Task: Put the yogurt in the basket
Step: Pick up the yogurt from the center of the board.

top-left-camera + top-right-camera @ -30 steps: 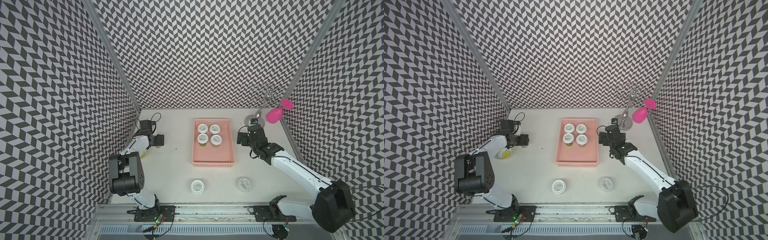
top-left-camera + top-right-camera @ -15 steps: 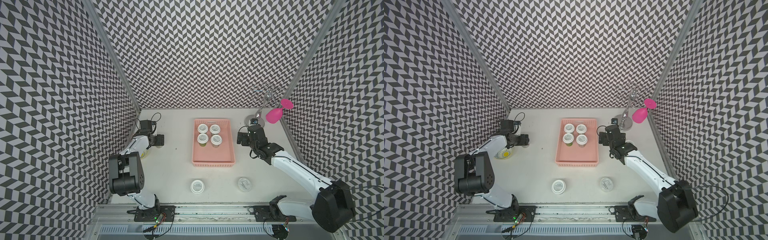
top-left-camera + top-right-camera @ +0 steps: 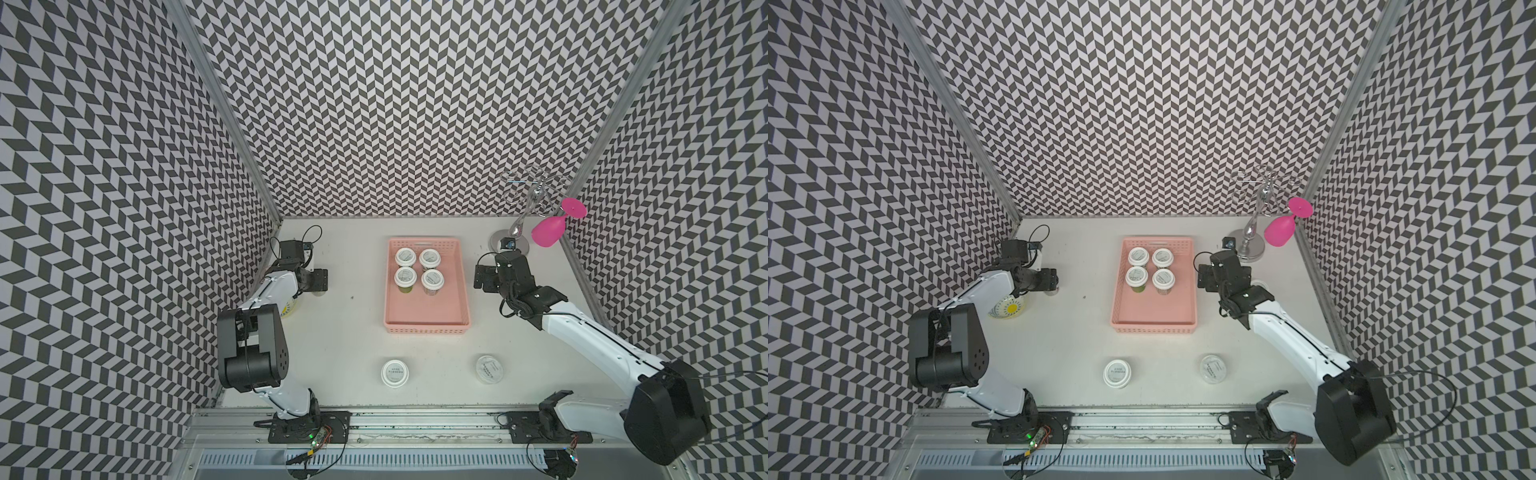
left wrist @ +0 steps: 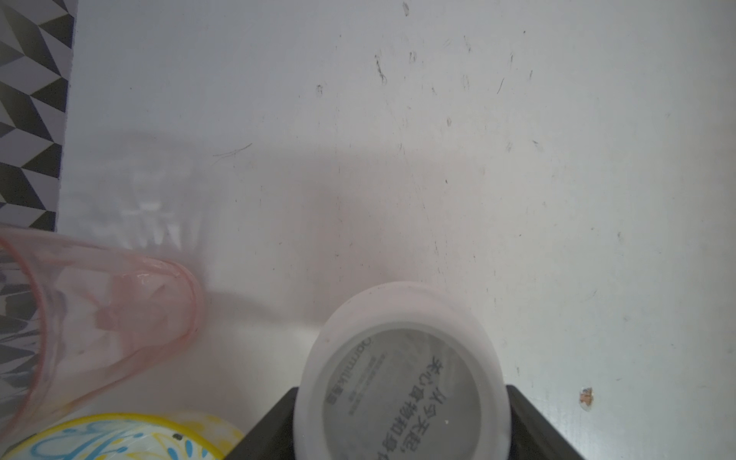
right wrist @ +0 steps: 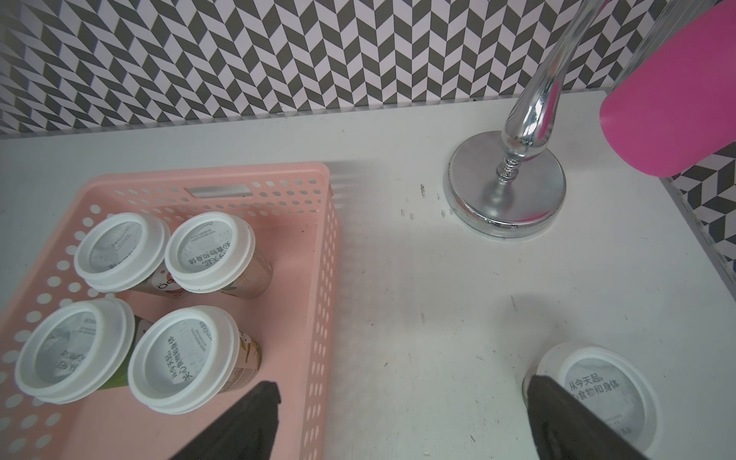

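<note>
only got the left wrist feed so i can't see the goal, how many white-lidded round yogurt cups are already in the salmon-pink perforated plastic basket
observer: four white-lidded cups, lids up, two by two at the far end of the basket.
operator: any loose ones near the front
observer: two on the white table there: a white-lidded cup and a greyish-lidded cup.
operator: right gripper busy
observer: no, the right gripper is open and holds nothing; another white-lidded cup stands by one jaw, not between them.
</note>
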Motion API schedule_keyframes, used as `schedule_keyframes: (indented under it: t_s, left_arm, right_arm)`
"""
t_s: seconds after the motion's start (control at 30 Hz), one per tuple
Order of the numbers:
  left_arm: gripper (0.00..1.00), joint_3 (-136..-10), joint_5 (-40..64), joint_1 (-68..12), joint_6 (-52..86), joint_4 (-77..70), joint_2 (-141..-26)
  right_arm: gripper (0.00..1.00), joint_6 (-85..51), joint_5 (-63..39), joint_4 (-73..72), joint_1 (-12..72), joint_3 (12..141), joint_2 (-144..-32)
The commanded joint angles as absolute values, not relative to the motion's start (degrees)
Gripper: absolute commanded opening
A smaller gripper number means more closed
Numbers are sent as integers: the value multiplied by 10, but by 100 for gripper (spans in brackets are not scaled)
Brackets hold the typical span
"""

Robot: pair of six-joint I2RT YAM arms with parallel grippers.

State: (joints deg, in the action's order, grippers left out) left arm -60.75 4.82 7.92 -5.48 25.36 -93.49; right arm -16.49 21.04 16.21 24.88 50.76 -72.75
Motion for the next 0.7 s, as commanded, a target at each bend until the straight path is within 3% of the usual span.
schedule_keyframes:
  t_s: [0.0, 0.67]
  left_arm:
    - [76, -603, 58, 83, -55, 253, -911]
    - [76, -617, 119, 14, -70, 264, -797]
  right_arm:
    - [100, -163, 212, 140, 245, 503, -720]
    - [100, -161, 212, 140, 244, 505, -729]
